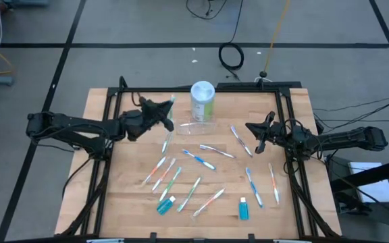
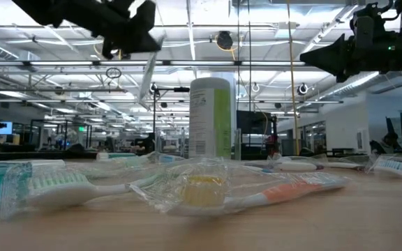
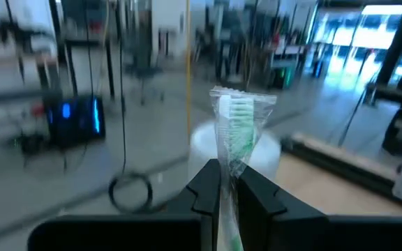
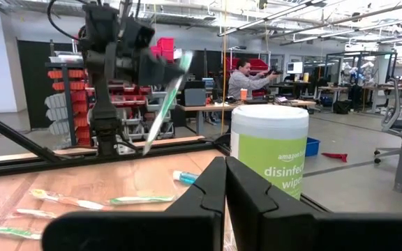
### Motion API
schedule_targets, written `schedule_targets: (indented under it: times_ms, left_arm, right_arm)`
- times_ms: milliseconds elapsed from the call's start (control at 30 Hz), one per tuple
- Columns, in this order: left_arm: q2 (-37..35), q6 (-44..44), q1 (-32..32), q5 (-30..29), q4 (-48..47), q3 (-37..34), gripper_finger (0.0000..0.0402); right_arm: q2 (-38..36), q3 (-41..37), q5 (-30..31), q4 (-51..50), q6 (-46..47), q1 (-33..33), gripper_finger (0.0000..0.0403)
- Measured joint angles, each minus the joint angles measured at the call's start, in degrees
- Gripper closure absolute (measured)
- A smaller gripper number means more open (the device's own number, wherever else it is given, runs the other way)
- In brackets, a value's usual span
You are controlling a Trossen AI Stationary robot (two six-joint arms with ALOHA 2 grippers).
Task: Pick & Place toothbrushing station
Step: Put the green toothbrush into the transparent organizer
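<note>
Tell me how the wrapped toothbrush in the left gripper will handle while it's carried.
The green-bristled toothbrush looks stiff: it stands straight between the left gripper fingers without drooping. Its clear crinkly wrapper is probably slick, so it may slide in the pinch. Being slim, it seems light; in the right wrist view it hangs tilted, so it could pivot.

We see a wooden worktop (image 1: 201,202) edged by a black metal frame (image 1: 111,128), standing on a grey floor (image 1: 113,27) crossed by dark lines. A coiled black cable (image 1: 231,57) lies on that floor behind the worktop, with a yellow cord (image 1: 273,34) running near it. Beyond the worktop, we look into a large open workshop with rows of ceiling strip lights (image 2: 47,52) and exposed beams. We note red storage bins (image 4: 72,84) on shelving, a desk (image 4: 208,108) where a person (image 4: 246,77) sits, a blue bin (image 4: 313,146) on the floor, and a glowing blue screen (image 3: 75,118).
</note>
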Motion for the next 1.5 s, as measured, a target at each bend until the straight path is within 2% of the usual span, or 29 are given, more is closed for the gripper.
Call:
schedule_targets:
  times_ms: [100,267,400,533,733,933,1067,1333,1500]
  left_arm:
    - [3.1,6.3,0.0,0.7,10.0,0.0,0.0371]
    - [11.2,14.3,0.2,-0.1,19.9,0.0,0.0371]
    - [18.0,13.9,1.8,-4.3,27.3,0.0,0.0371]
    - [23.6,13.4,3.9,-5.4,31.0,0.0,0.0371]
    - [28.5,11.3,4.9,-5.4,32.6,-0.1,0.0371]
    - [28.9,11.9,4.9,-5.5,32.5,0.0,0.0371]
    - [28.9,9.1,4.9,-5.5,32.0,0.0,0.0371]
    - [28.9,5.6,4.7,-7.3,22.1,-0.1,0.0369]
    - [28.9,4.0,4.7,-7.5,20.6,-0.1,0.0341]
  right_arm:
    - [0.0,0.0,0.0,0.0,0.0,0.0,0.0399]
    - [0.0,0.0,0.0,0.0,-0.1,0.0,0.0399]
    - [0.0,0.0,0.0,0.0,0.0,0.0,0.0399]
    - [0.0,0.0,0.0,0.0,-0.2,0.0,0.0399]
    - [0.0,0.0,0.0,0.0,-0.2,0.0,0.0399]
    - [0.0,0.0,0.0,0.0,-1.3,0.0,0.0399]
    - [0.0,0.0,0.0,0.0,-1.2,0.0,0.0399]
    - [0.0,0.0,0.0,0.0,-1.1,0.0,0.0399]
    - [0.0,0.0,0.0,0.0,-1.1,0.0,0.0399]
